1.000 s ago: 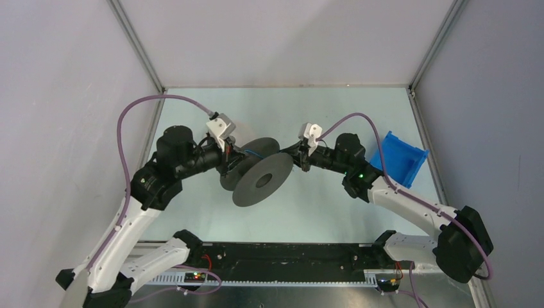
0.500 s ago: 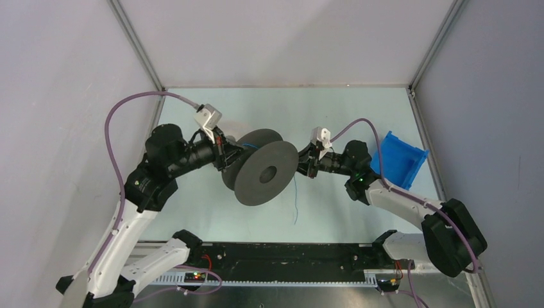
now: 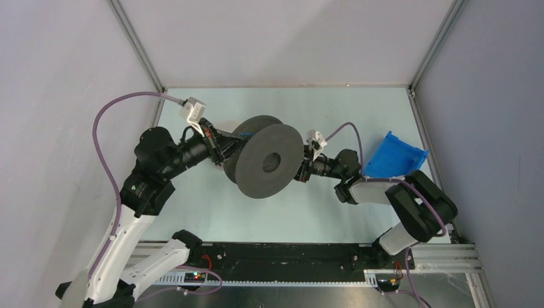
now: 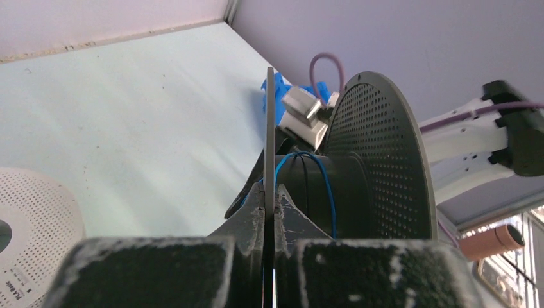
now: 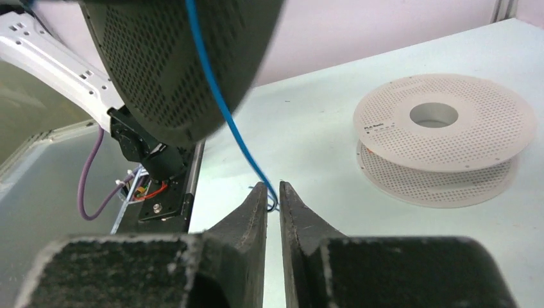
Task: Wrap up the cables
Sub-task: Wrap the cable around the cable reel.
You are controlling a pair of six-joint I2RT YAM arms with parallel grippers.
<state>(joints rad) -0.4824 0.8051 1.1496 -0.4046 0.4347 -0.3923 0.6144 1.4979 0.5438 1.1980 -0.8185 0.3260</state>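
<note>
A dark grey perforated spool (image 3: pixel 269 160) is held up off the table, its flat face turned toward the overhead camera. My left gripper (image 4: pixel 270 192) is shut on the thin edge of its nearer flange (image 4: pixel 270 115). A thin blue cable (image 4: pixel 328 192) loops around the spool's hub. From the spool the blue cable (image 5: pixel 221 102) slants down and passes through the narrow gap at the tips of my right gripper (image 5: pixel 274 189), whose jaws stand slightly apart. In the top view the right gripper (image 3: pixel 301 168) sits just right of the spool and the left gripper (image 3: pixel 224 153) just left of it.
A white perforated spool (image 5: pixel 442 128) lies flat on the pale table beyond the right gripper, and it also shows in the left wrist view (image 4: pixel 32 212). A blue bin (image 3: pixel 398 157) stands at the right, by the right arm. Grey walls enclose the table.
The left arm has swung the dark spool up, turning its face toward the camera. The right arm has folded lower, and its jaws have parted slightly around the blue cable.
</note>
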